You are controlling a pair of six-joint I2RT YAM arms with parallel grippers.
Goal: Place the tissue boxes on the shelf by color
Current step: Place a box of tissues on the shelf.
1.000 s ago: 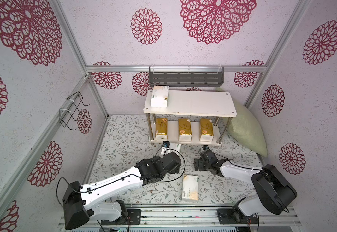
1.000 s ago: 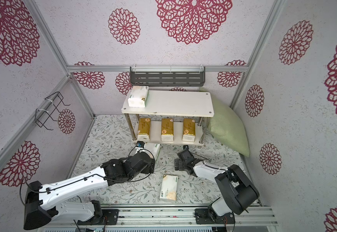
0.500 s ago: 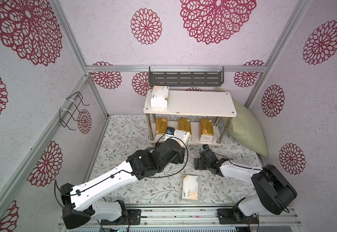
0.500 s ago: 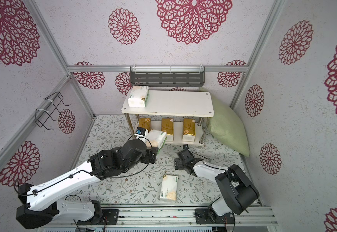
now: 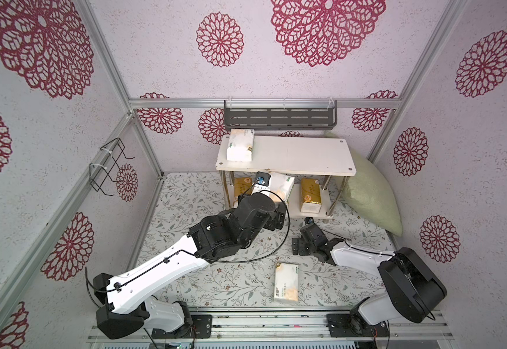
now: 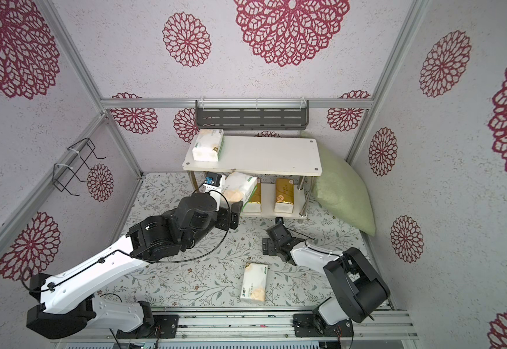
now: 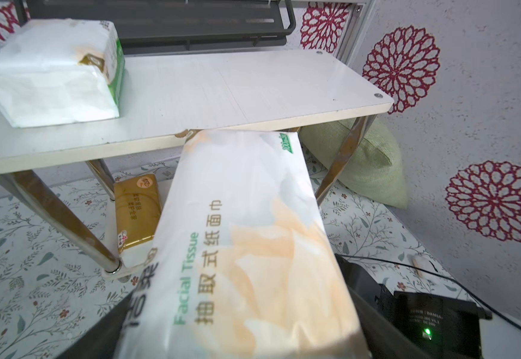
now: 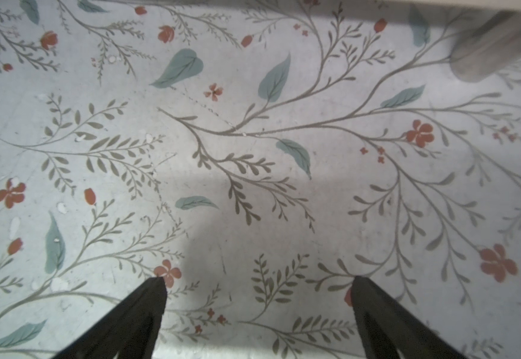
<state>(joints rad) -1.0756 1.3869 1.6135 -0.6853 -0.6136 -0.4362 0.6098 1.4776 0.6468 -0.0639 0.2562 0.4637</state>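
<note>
The shelf's top board [image 7: 253, 93] is behind the held white pack [image 7: 246, 233].

Pale walls [image 5: 306, 78] with crimson rosettes, leafy floor mat [image 5: 185, 196], green cushion [image 5: 370, 193]

Both top views: high, looking down over the whole booth. Left wrist: close, facing shelf [image 7: 222, 87], shared with the top views. Right wrist: straight down, near floral mat [image 8: 253, 140].

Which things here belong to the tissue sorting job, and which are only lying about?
Job: shelf; white pack on its top board; held white pack; white pack on the floor; gold packs on the lower board.
Lying about: green cushion; grey wall rack; black wire holder.
</note>
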